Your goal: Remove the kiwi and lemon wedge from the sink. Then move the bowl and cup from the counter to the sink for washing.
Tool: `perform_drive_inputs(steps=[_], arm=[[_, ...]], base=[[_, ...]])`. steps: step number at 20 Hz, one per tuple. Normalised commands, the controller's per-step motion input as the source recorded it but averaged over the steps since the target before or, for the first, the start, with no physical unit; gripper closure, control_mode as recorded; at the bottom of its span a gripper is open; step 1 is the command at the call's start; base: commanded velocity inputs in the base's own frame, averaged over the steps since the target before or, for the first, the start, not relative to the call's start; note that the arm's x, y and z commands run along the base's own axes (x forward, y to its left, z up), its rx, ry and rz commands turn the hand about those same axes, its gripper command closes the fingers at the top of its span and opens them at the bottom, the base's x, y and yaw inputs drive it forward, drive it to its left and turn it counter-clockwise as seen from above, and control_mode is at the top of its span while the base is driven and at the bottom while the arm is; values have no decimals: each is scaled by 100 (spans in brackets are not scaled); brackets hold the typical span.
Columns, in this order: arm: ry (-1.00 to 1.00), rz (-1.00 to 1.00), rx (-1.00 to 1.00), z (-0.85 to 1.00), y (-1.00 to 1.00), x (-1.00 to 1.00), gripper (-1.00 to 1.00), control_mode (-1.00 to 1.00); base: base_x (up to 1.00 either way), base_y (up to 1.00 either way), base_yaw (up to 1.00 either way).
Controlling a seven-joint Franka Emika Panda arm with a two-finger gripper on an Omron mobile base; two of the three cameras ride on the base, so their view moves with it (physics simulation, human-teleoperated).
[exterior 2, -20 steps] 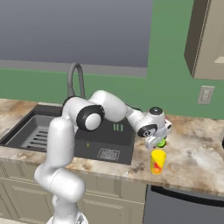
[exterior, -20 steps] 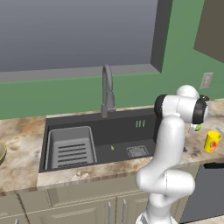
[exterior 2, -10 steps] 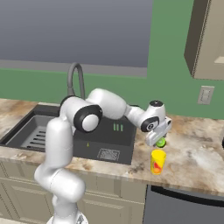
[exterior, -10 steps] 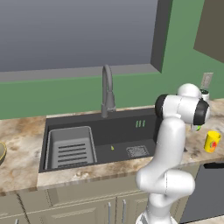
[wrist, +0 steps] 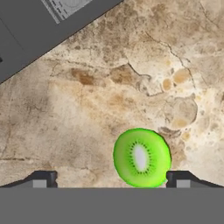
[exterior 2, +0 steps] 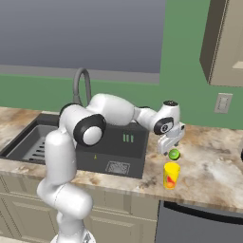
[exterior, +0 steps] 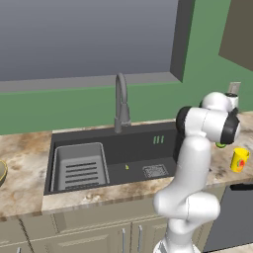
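The kiwi [exterior 2: 174,154] lies cut face up on the counter [exterior 2: 209,166] just right of the sink [exterior 2: 47,142]; in the hand view the kiwi [wrist: 141,157] sits between the fingertips and below them. My gripper [exterior 2: 172,142] hangs open a little above it, touching nothing; the same gripper [wrist: 112,178] looks straight down at the stone. The yellow cup [exterior 2: 171,175] stands just in front of the kiwi, and also shows as the cup [exterior: 239,159]. The lemon wedge [exterior: 127,167] lies on the sink floor [exterior: 133,153]. Part of the bowl [exterior: 1,173] peeks in at the far left.
A grey ribbed rack [exterior: 80,167] fills the sink's left half and the gooseneck faucet [exterior: 121,101] rises behind it. A square drain [exterior: 155,171] is near the lemon wedge. A wall outlet [exterior 2: 222,103] and an upper cabinet [exterior 2: 225,42] are at the right.
The hand has lifted away from the kiwi, which stays on the counter beside the cup. The jaws have spread slightly wider.
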Motion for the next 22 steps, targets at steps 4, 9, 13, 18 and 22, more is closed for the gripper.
perform_drive_inputs(steps=[4, 9, 13, 18, 22], arm=[[7, 2, 10, 31, 21, -19, -100, -100], [-1, 0, 2, 21, 25, -17, -100, -100], [-4, -11, 3, 19, 20, -23, -100, -100], [-11, -13, 0, 20, 20, -23, -100, -100], [-8, -15, 0, 22, 19, -25, -100, -100]], base=[[0, 0, 0], [0, 0, 0], [0, 0, 0], [0, 0, 0], [0, 0, 0]])
